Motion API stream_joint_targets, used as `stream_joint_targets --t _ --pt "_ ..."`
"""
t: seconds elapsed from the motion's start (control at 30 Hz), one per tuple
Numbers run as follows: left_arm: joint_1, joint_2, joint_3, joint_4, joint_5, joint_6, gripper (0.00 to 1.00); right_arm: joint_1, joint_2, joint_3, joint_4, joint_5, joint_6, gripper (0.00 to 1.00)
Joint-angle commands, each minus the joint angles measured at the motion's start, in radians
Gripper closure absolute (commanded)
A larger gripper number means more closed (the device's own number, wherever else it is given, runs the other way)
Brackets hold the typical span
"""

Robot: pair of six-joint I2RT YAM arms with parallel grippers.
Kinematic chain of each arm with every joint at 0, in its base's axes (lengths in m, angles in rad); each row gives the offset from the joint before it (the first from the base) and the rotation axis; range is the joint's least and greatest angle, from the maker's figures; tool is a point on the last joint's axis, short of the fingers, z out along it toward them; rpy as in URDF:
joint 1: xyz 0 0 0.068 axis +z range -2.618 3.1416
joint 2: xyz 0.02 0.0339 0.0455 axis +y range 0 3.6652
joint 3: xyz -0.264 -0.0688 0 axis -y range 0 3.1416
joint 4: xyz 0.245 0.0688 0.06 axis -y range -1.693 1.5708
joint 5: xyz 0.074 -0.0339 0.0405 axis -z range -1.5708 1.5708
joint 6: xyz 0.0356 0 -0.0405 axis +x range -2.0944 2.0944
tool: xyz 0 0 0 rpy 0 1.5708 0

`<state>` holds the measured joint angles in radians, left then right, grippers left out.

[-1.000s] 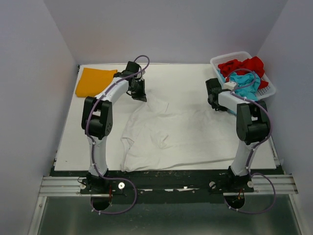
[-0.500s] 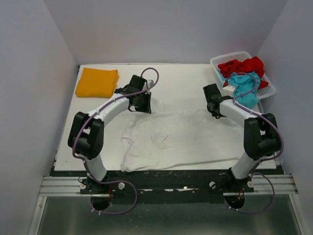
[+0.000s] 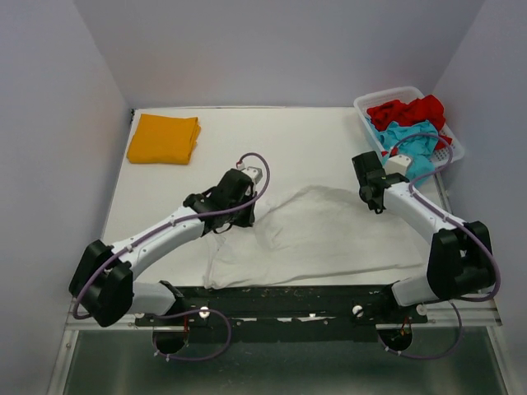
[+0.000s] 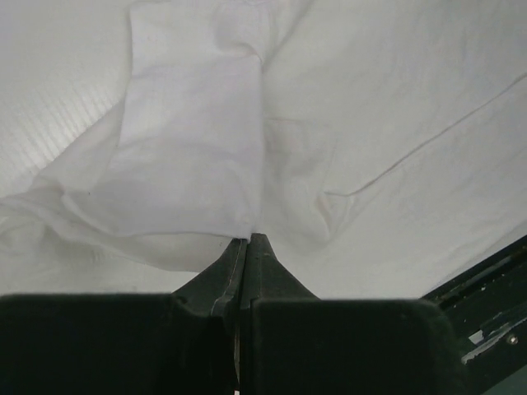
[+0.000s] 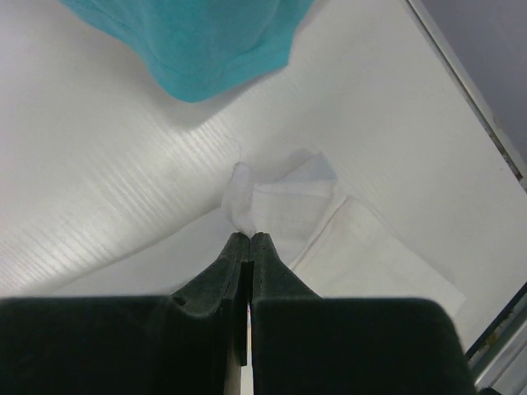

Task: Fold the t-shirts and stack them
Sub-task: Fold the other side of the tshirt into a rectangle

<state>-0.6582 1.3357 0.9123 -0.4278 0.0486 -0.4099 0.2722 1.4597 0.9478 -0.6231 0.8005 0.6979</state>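
Left fingers (image 4: 276, 280) and right fingers (image 5: 206, 284) are pinching the white shirt (image 3: 329, 234) mid-fold; 1 orange shirt (image 3: 165, 138) is lying folded; red shirt (image 3: 408, 109) and teal shirt (image 3: 409, 141) are waiting unfolded.

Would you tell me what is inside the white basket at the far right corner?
The basket holds a red t-shirt and a teal t-shirt; anything beneath them is covered.

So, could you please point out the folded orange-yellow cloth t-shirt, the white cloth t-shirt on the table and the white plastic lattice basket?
folded orange-yellow cloth t-shirt (image 3: 164, 139), top external view, its middle.
white cloth t-shirt (image 3: 329, 234), top external view, body panel.
white plastic lattice basket (image 3: 385, 94), top external view, far rim.
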Motion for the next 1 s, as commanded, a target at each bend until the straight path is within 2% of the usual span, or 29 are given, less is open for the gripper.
stream_joint_targets --t 0.0,0.3,0.6,0.77,0.97 --pt "-0.081 -0.128 -0.077 -0.015 -0.153 -0.098 1.0 0.001 -0.042 -0.019 -0.072 0.065 0.033 0.98" --pt "-0.106 -0.312 -0.243 -0.074 -0.259 -0.273 1.0 -0.015 -0.04 0.02 -0.158 0.183 0.047 0.97" --pt "-0.106 -0.458 -0.313 -0.152 -0.351 -0.405 1.0 -0.056 -0.021 0.034 -0.171 0.199 0.025 0.97" --pt "-0.106 -0.561 -0.396 -0.087 -0.295 -0.41 1.0 -0.082 -0.007 0.048 -0.203 0.228 0.017 0.97" --pt "-0.106 -0.561 -0.434 -0.065 -0.253 -0.433 1.0 -0.082 0.027 0.047 -0.149 0.144 -0.068 0.96"
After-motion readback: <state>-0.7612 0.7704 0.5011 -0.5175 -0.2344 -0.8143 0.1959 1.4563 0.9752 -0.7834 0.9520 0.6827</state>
